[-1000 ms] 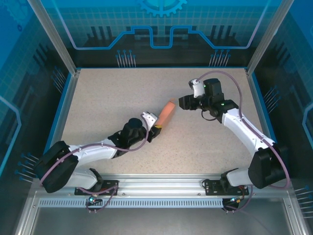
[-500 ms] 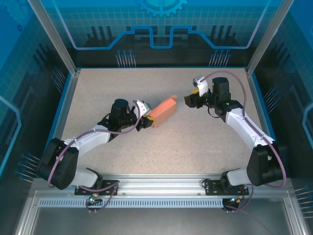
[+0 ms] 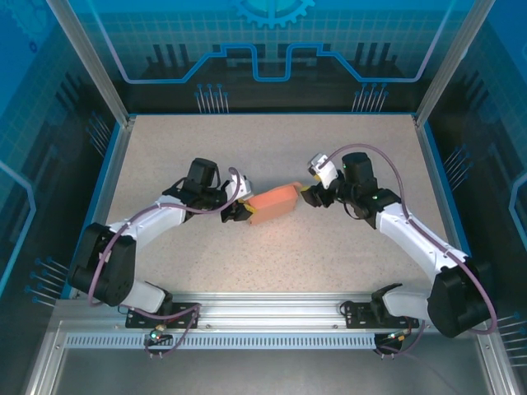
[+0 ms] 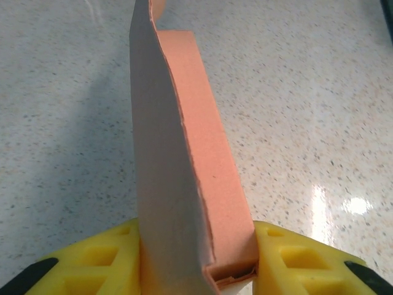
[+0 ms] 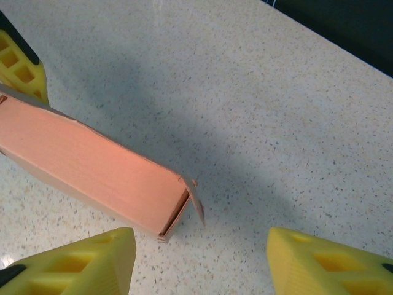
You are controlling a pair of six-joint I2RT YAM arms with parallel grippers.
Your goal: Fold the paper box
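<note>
The paper box [image 3: 274,201] is a salmon-orange flat rectangular box, held just above the speckled table mid-scene. My left gripper [image 3: 240,211] is shut on its left end. In the left wrist view the box [image 4: 206,141] stands on edge between the two yellow fingers [image 4: 92,267], pinched at its near end, grey inner card facing left. My right gripper [image 3: 310,197] is at the box's right end, open. In the right wrist view the box [image 5: 86,169] ends in a loose end flap [image 5: 194,198], just ahead of the wide-apart yellow fingertips [image 5: 77,261].
The speckled table [image 3: 329,263] is bounded by blue walls and aluminium posts [image 3: 436,74]. A metal rail [image 3: 263,309] runs along the near edge by the arm bases. The left gripper's yellow finger [image 5: 18,67] shows at the top left of the right wrist view.
The left arm has turned the box nearly level. The right gripper has come slightly towards the near edge, up to the box's right end.
</note>
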